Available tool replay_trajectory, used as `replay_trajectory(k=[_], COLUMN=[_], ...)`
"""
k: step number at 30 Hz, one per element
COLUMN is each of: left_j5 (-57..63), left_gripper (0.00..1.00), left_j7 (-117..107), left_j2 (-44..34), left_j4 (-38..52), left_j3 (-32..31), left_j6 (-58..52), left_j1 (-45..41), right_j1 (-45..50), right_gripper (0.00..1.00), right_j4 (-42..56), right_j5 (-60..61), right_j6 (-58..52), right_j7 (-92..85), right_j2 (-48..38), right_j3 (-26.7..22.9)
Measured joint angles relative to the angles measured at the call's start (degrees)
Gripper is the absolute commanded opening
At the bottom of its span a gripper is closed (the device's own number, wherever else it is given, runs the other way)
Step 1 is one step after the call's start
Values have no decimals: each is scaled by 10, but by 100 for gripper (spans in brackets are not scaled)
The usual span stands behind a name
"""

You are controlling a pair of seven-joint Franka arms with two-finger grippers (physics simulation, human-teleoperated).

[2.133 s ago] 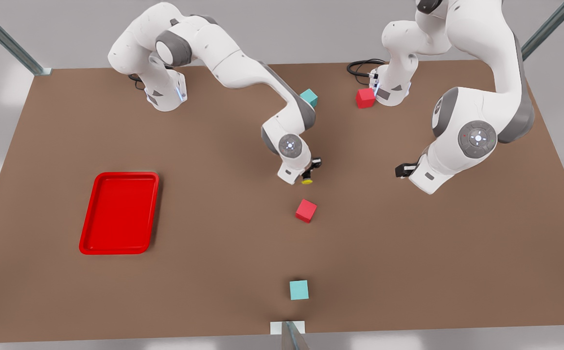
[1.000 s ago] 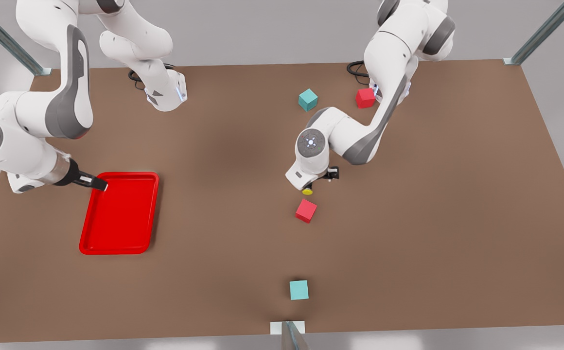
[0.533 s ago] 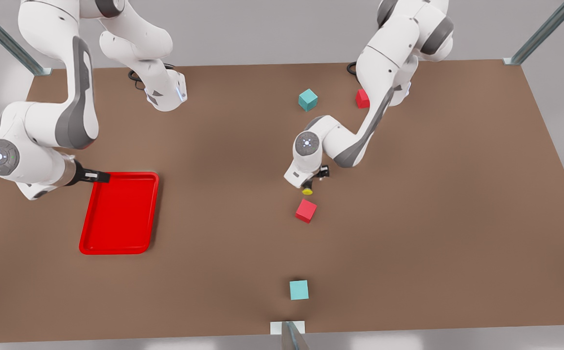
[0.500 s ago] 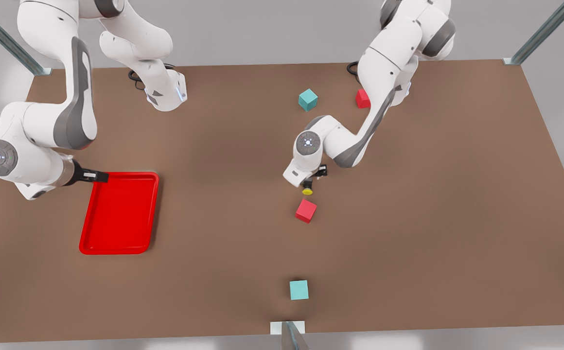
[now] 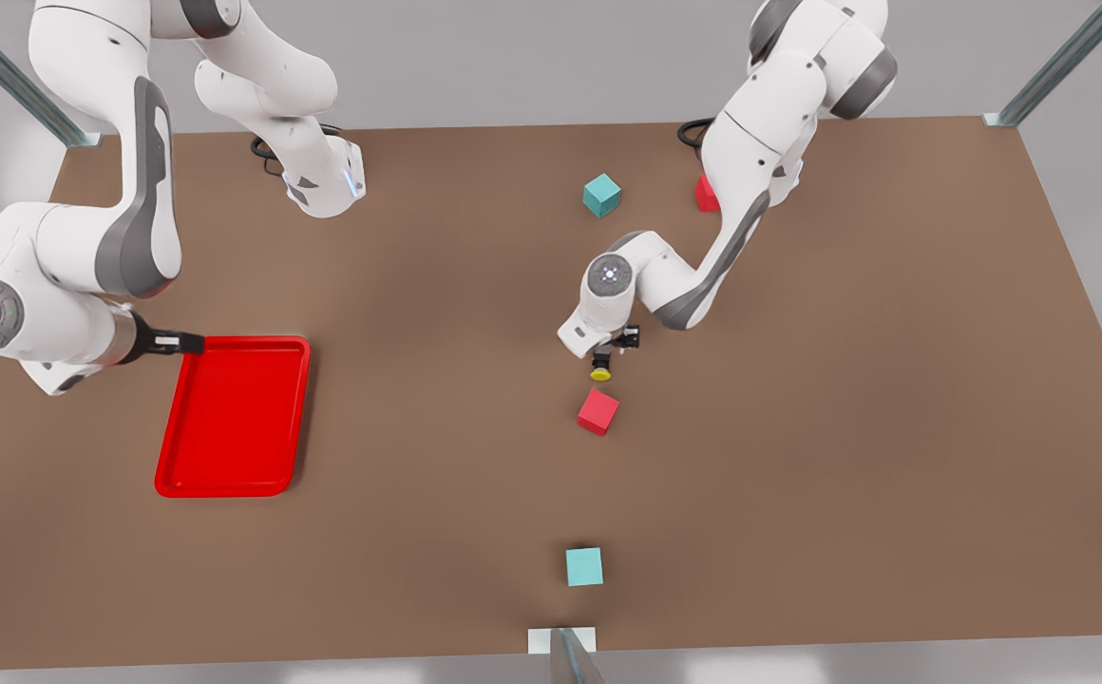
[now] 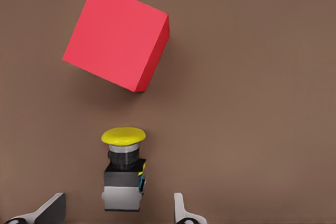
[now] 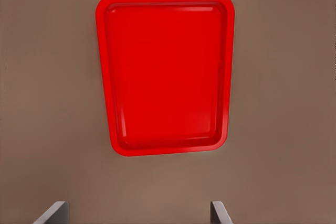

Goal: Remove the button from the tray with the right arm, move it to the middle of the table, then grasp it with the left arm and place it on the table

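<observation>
Button (image 5: 600, 373): lying on the desk (image 5: 798, 427) near its middle, yellow cap pointing toward the near edge, dark body toward my left jaws; in the left wrist view (image 6: 124, 174) it lies between my two fingertips with a gap on each side.

Left jaws (image 5: 605, 350): low over the desk just on the far side of the button, spread wider than the button's body and gripping nothing — both fingertips (image 6: 51, 208) stand clear of it.

Right jaws (image 5: 185, 340): at the far left corner of the tray, hanging above the desk; spread wide and empty, fingertips (image 7: 53, 212) well apart in the right wrist view.

Tray (image 5: 171, 475): flat on the left half of the desk, long side running near to far, nothing in it; in the right wrist view (image 7: 107, 77) its whole red rim and glossy floor show bare.

Red cube (image 5: 598, 411): just on the near side of the button, turned at an angle, not touching it; in the left wrist view (image 6: 116, 43) it sits beyond the yellow cap with a strip of desk between them.

Second red cube (image 5: 705, 194): far side of the desk, partly hidden behind my left arm, by that arm's base.

Teal cube (image 5: 601, 195): far side, to the left of that red cube.

Second teal cube (image 5: 584, 566): near edge of the desk, roughly in line with the button and the red cube — well apart from both.
</observation>
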Motion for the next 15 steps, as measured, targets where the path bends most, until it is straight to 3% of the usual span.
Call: replay_trajectory(k=[15], left_j5=[8], left_gripper=[100], left_j7=[2], left_j2=[28], left_j4=[-1], left_j3=[-1], left_j6=[34], left_j1=[9], right_j1=[-6], right_gripper=[100], right_j4=[39], right_j5=[34], right_j6=[120], right_j7=[-29], right_j2=[2], right_j3=[1])
